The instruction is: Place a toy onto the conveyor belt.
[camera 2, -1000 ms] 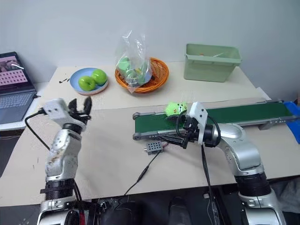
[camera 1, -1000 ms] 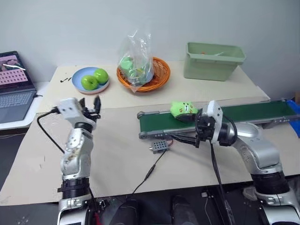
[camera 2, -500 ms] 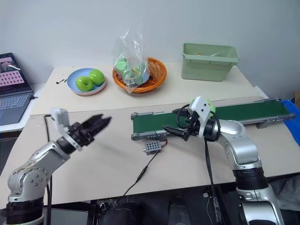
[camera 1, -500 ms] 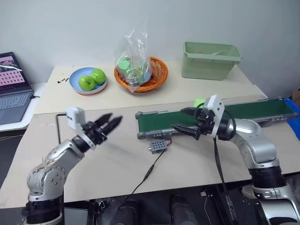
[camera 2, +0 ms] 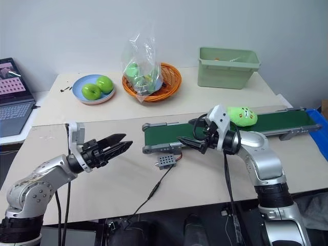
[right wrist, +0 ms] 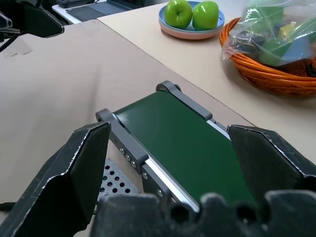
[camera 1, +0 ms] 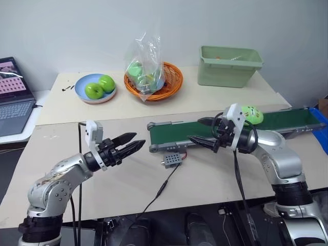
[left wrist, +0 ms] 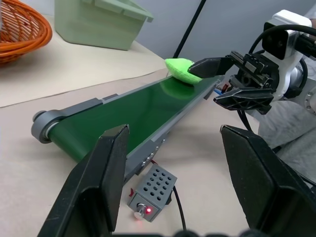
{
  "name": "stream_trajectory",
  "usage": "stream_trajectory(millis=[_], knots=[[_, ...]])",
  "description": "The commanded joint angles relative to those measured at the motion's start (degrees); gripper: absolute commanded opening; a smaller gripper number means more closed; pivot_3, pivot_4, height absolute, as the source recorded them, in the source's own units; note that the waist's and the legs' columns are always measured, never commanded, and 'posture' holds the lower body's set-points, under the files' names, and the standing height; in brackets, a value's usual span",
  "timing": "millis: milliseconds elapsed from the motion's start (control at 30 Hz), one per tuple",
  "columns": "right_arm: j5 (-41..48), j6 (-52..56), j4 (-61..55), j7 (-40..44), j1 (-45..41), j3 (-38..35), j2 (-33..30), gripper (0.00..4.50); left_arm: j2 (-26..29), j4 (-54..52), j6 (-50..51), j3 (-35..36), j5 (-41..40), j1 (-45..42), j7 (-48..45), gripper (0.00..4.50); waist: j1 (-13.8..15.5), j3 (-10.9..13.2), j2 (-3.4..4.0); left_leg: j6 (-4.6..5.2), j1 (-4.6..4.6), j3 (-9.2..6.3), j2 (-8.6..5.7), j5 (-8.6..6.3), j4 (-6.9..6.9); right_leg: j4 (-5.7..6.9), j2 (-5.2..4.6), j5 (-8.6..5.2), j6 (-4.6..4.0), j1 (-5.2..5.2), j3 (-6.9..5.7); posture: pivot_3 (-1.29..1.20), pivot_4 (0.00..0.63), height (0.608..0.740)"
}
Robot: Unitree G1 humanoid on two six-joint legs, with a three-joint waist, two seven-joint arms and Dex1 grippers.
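Toy [camera 2: 242, 116]: lime green, small dark face marks. Conveyor belt [camera 1: 179, 134]: dark green, grey frame and rollers. Bin [camera 1: 229, 66]: pale green. Basket [camera 1: 171, 85]: orange weave; clear bag [camera 1: 146, 64] inside, green and blue contents. Plate [camera 1: 82, 84]: light blue, pinkish rim; two apples [camera 1: 100, 87] glossy green. Control box [left wrist: 153, 191]: grey, dark perforated holes, red light. Worktop [camera 1: 123, 174]: beige paper cover. Left end effector [camera 1: 130, 144] and right end effector [camera 1: 203, 131]: black fingers, white-silver arms. Laptop [camera 1: 13, 97]: grey keys, pinkish screen.
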Motion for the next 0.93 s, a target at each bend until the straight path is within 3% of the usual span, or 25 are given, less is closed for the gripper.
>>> stream_trajectory(millis=[33, 467, 933], knots=[[0.0, -1.1, -1.2, 0.0, -0.5, -1.4, -0.6, 4.5, 0.4, -1.6, -1.4, -0.9, 1.7, -1.2, -1.2, 3.15, 0.0, 0.0, 0.0, 0.0, 0.0, 0.0, 0.0, 0.0, 0.0, 0.0, 0.0, 0.0, 0.0, 0.0, 0.0, 0.0, 0.15, 0.74], [0.1, -1.0, -1.6, 0.5, -0.2, -1.5, -1.0, 4.5, 3.7, -5.2, -6.6, -7.6, 14.2, -4.7, -3.7, 3.15, 0.1, 0.0, 0.0, 0.0, -0.01, 0.03, 0.0, -0.01, 0.0, -0.02, 0.01, 0.0, 0.0, 0.0, 0.02, 0.0, 0.15, 0.74], [0.5, -0.4, -3.3, -0.3, 1.5, -2.5, -1.9, 4.5, 1.5, 0.5, -11.0, -11.2, 21.8, -7.8, -4.5, 3.15, 0.1, 0.0, 0.0, 0.0, -0.02, 0.04, 0.0, -0.01, 0.0, -0.03, 0.04, 0.0, 0.0, 0.0, 0.03, 0.0, 0.15, 0.74]])
